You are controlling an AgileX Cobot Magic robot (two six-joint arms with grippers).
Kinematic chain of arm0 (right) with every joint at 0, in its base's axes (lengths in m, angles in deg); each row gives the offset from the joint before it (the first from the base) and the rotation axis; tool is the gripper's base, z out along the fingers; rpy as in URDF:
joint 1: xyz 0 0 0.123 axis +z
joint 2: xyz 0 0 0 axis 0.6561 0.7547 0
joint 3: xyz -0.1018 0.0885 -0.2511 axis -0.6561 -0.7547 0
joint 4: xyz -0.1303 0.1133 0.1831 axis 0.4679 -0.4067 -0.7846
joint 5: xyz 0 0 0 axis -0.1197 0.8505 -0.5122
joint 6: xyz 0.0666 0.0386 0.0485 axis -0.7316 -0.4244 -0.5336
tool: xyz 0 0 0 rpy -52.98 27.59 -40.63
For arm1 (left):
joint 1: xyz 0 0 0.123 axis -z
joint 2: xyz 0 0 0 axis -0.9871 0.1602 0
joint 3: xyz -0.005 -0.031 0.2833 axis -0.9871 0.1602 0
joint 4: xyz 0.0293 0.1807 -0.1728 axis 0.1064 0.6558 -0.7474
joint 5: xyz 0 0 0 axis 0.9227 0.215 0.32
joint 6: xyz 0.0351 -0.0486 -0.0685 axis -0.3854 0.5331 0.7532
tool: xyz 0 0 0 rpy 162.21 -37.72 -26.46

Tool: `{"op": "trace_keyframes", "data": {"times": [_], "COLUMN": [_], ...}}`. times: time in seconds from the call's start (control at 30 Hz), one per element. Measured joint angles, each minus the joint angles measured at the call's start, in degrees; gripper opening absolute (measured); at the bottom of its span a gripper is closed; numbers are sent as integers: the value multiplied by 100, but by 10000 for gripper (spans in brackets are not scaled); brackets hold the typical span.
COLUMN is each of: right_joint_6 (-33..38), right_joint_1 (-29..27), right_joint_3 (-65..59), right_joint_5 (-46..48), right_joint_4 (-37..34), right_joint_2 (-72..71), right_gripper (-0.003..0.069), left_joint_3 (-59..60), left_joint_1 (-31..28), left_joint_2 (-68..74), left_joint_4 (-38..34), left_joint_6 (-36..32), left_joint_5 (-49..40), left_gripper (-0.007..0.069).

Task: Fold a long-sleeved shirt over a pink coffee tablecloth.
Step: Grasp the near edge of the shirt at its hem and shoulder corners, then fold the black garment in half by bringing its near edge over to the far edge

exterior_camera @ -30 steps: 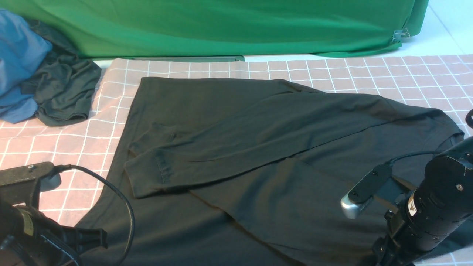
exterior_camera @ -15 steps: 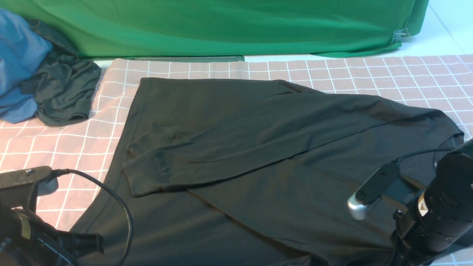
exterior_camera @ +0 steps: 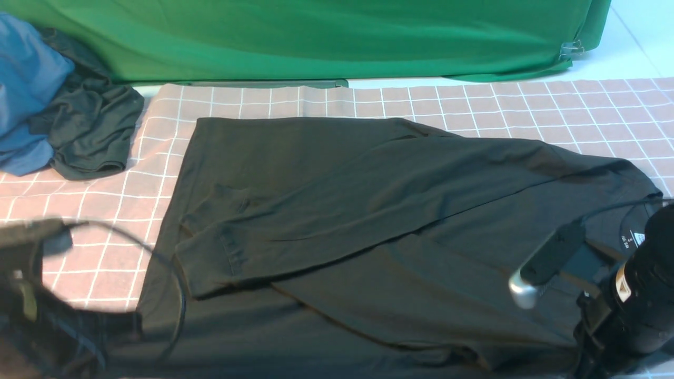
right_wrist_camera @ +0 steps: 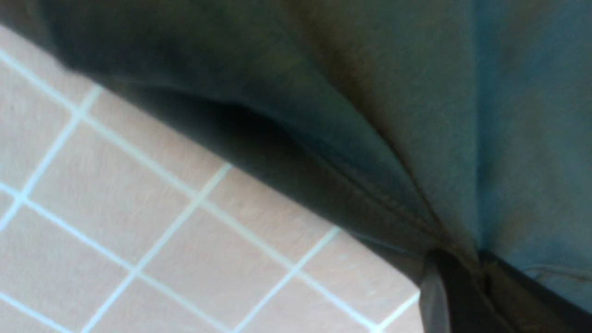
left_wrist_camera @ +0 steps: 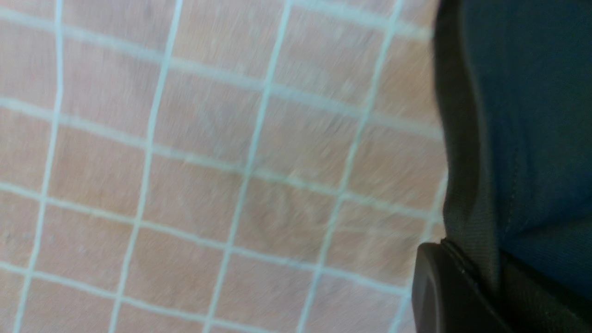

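The black long-sleeved shirt (exterior_camera: 337, 210) lies spread on the pink coffee tablecloth (exterior_camera: 474, 100), with one sleeve (exterior_camera: 295, 237) folded across its body and the neck label (exterior_camera: 637, 239) at the right. In the left wrist view my left gripper (left_wrist_camera: 483, 277) is shut on the shirt's (left_wrist_camera: 532, 115) hem edge, with pink grid cloth (left_wrist_camera: 208, 162) beside it. In the right wrist view my right gripper (right_wrist_camera: 465, 270) is shut on a bunched seam of the shirt (right_wrist_camera: 416, 92), lifted off the cloth (right_wrist_camera: 138, 222). In the front view both arms sit at the near corners, and the left arm (exterior_camera: 31, 295) is blurred.
A blue garment (exterior_camera: 23, 89) and a small dark grey garment (exterior_camera: 92, 131) lie piled at the far left. A green cloth (exterior_camera: 316, 37) hangs along the back. The left arm's cable (exterior_camera: 174, 284) loops over the shirt's near left corner.
The right gripper closed on the shirt's edge. Both arms rose a little and the whole shirt slid slightly nearer, bringing the neck label into view.
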Motion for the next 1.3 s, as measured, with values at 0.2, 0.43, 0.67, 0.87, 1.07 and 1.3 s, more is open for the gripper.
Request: {"op": "trace_keyframes", "data": {"times": [0.2, 0.43, 0.67, 0.87, 1.07, 1.3], "right_joint_6": [0, 471, 646, 900, 1034, 1143], "right_joint_1": [-319, -1158, -1649, -1886, -1999, -1999], "right_joint_3": [709, 2073, 3458, 5279, 6753, 7352], "right_joint_5": [55, 270, 377, 819, 1028, 687], "right_joint_4": [12, -206, -322, -341, -362, -476], "right_joint_2": [11, 605, 1764, 3015, 4218, 5044], "right_gripper": [55, 55, 55, 55, 55, 55], "left_joint_3": [-954, -2599, -4484, -6466, -8040, -8656], "left_joint_1": [-413, -1139, -1282, -1293, -1293, -1293], "left_joint_2": [511, 2045, 3664, 5138, 6411, 7215], "left_joint_4": [-137, -736, -944, -991, -981, -911], "left_joint_6": [-72, -673, -848, -860, -817, -734], "left_joint_5": [-1, 124, -2, -179, -309, -289], "left_gripper": [46, 46, 46, 46, 46, 46]}}
